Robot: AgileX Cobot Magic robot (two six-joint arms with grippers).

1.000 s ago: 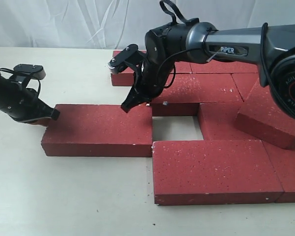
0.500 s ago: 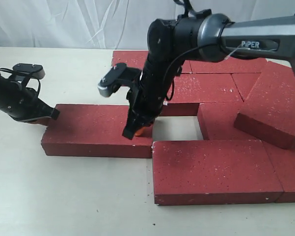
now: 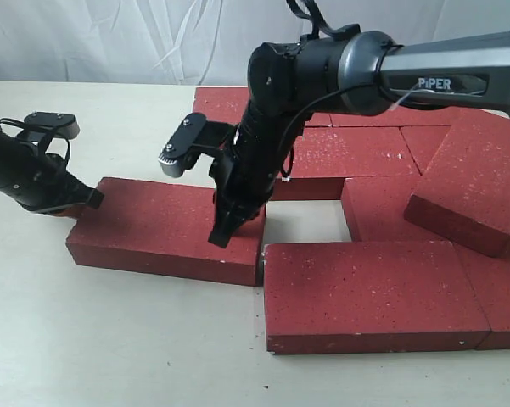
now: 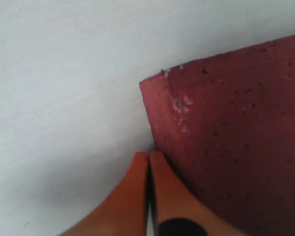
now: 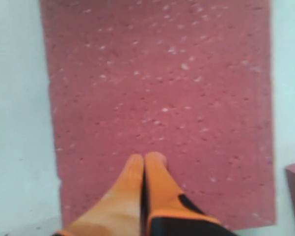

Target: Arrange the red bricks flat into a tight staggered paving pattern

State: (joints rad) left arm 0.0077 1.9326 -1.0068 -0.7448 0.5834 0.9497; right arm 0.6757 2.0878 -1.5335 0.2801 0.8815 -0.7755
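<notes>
**1. Differences between views.** Only the left wrist view shows that the left end effector (image 4: 148, 157) is closed. Its 2 orange tips are pressed together with nothing between them, low against the desk (image 4: 64, 73). They touch the end face of the loose brick (image 3: 165, 227) just beside 1 corner. In the exterior view that contact is hidden behind the dark wrist.

Only the right wrist view shows that the right end effector (image 5: 144, 160) is also closed and empty. Its tips are planted on the same brick's top face, near 1 short end. Only the exterior view shows the other bricks in full.

**2. Pose.** The left arm (image 3: 17, 170) lies low over the desk. The right arm (image 3: 441, 72) reaches across the middle, with its wrist bent steeply downward.

**3. Task items.**
- **Loose brick:** it lies flat between the 2 end effectors, skewed against its neighbours.
- **Front brick (image 3: 369, 292):** it sits just beside the right end effector.
- **Bare patch:** a square of bare desk also lies just beside the right end effector.
- **Paved bricks (image 3: 356, 153):** beyond that patch, these lie flat in rows.
- **Tilted brick (image 3: 467, 191):** farthest from both end effectors, it leans on the paved bricks.
</notes>
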